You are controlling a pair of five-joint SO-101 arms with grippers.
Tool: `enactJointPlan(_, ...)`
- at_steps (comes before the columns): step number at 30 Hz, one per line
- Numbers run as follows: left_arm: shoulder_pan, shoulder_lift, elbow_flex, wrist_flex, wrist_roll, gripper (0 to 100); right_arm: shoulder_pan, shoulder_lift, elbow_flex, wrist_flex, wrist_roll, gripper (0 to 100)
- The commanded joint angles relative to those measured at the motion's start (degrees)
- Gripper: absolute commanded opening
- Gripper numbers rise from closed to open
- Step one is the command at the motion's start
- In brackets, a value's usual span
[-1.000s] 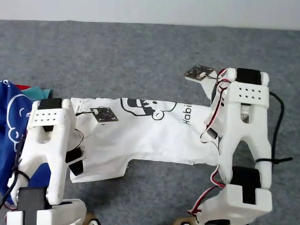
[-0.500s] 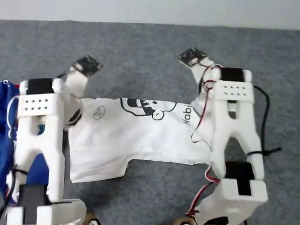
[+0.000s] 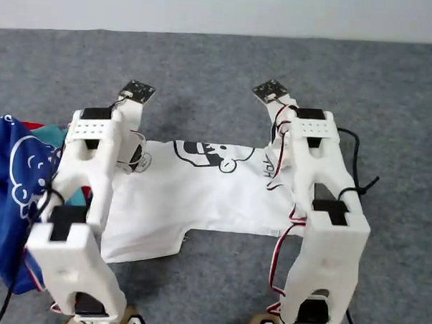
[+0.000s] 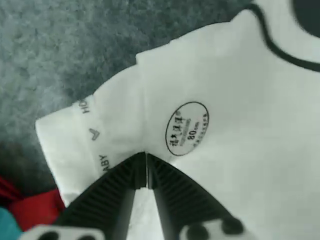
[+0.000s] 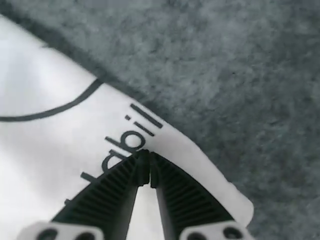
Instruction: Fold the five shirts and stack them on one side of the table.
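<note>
Jaws pressed together, our left gripper and right gripper rested on the upper corners of the white printed cotton shirt spread mid-frame on the grey felt tabletop, soft, light cloth we judged best pinched along that upper edge.

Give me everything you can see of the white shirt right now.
The white shirt lies flat on the grey table. It looks like soft thin cloth and is already partly folded into a band, with one sleeve sticking out along the near edge. It bears a black line drawing, black lettering near one end, and a round printed label by the collar. The left claw is shut on the far edge at the collar end. The right claw is shut on the far edge at the lettered end.
</note>
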Motion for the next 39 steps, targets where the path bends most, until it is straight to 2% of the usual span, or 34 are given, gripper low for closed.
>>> enactJointPlan(1,-4.04,4.13,-6.90,1.93,0.26,1,3.21,2.95,-6.86,-0.57,-0.26,0.9)
enactJointPlan(4,-6.07,7.30,-11.12,4.57,0.18,1,4.62,5.67,-9.76,-0.48,-0.26,0.9)
enactJointPlan(8,-4.66,7.21,-14.37,8.88,0.09,1,3.12,5.76,-14.59,4.79,-0.35,0.9)
enactJointPlan(16,1.76,-3.78,-15.96,14.59,0.44,1,-2.24,5.67,-31.21,26.15,-0.53,0.9)
enactJointPlan(21,1.32,-14.51,-15.69,19.08,0.44,1,-5.23,5.67,-40.88,39.43,-0.70,0.9)
enactJointPlan(25,-4.48,-21.19,-15.69,22.77,0.18,1,-6.64,1.98,-39.74,39.25,-5.01,0.9)
enactJointPlan(30,-18.37,-25.76,-15.69,25.32,-0.09,1,-13.32,-5.76,-29.19,39.25,-5.19,0.9)
enactJointPlan(35,-34.46,-26.55,-15.69,26.11,-5.71,1,-24.57,-12.70,-15.56,38.99,-5.36,0.9)
enactJointPlan(39,-44.13,-26.37,-15.69,26.02,-9.67,1,-34.42,-13.41,-11.43,38.90,-5.63,0.9)
